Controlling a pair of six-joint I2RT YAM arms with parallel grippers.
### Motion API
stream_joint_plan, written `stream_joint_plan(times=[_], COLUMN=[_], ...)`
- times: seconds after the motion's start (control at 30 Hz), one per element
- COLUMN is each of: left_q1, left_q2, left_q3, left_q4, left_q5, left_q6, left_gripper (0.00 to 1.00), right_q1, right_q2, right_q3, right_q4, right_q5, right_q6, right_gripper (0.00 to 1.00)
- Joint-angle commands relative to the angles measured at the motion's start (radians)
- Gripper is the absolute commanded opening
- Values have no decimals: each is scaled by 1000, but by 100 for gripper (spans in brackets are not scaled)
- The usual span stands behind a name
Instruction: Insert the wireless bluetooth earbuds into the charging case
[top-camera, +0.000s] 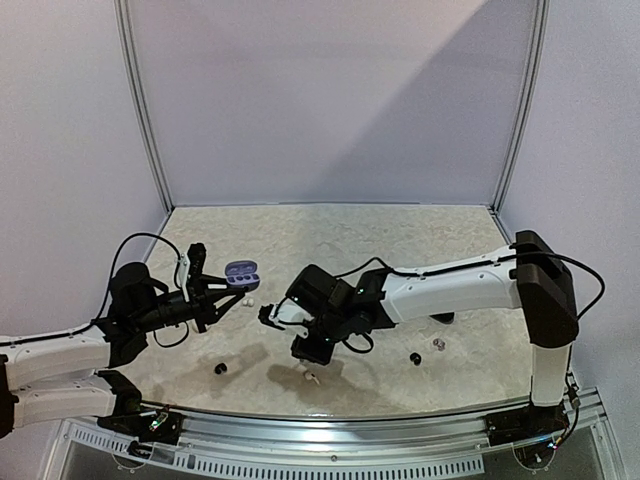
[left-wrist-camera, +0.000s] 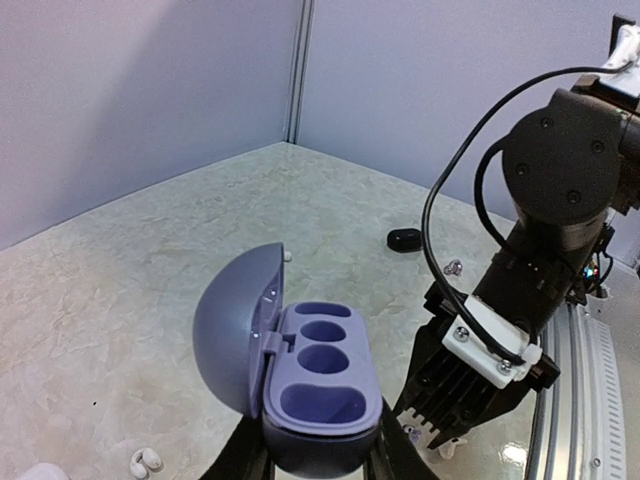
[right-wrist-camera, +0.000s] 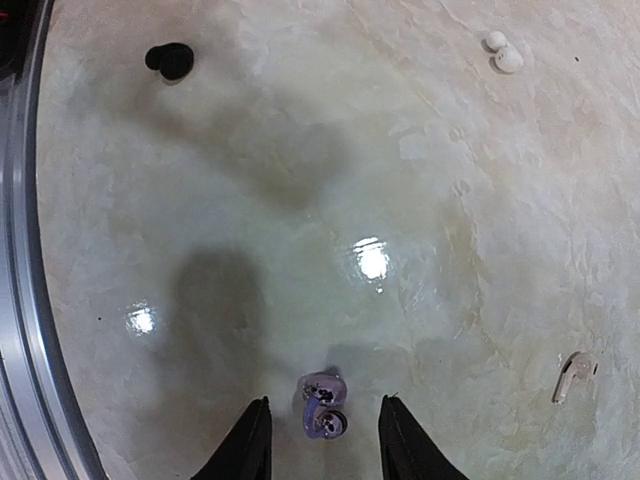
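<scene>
The lavender charging case (left-wrist-camera: 320, 395) is pinched at its base by the left end effector (left-wrist-camera: 318, 460) and held above the tabletop (left-wrist-camera: 130, 300). Its lid is swung open to the far side, its long axis runs left to right, and its three recesses are all empty. A lavender earbud (right-wrist-camera: 323, 405) sits between the spread fingers of the right end effector (right-wrist-camera: 325, 432), touching neither, its length roughly along them. Farther out on the tabletop lie a white stemmed earbud (right-wrist-camera: 572, 375), a round white earbud (right-wrist-camera: 503, 52) and a black earbud (right-wrist-camera: 170, 60).
</scene>
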Motion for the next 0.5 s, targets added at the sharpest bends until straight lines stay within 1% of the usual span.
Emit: stream_joint_plan(times=[0.0,0.17,0.47], left_q1=[13,13,13], left_q2=[8,9,8], left_q3=[-3,-3,-4], left_q4=[20,22,24], left_q5=[4,2,3], left_q6=[15,12,15], left_gripper=[0,0,0], right_q1=[1,2,3], right_q2=[48,62,77], right_q3=[40,39,38], right_q4=[-36,-51,-58], right_q5=[-41,-28,-10], right_q6=[-15,-20,-24], right_gripper=[36,35,29])
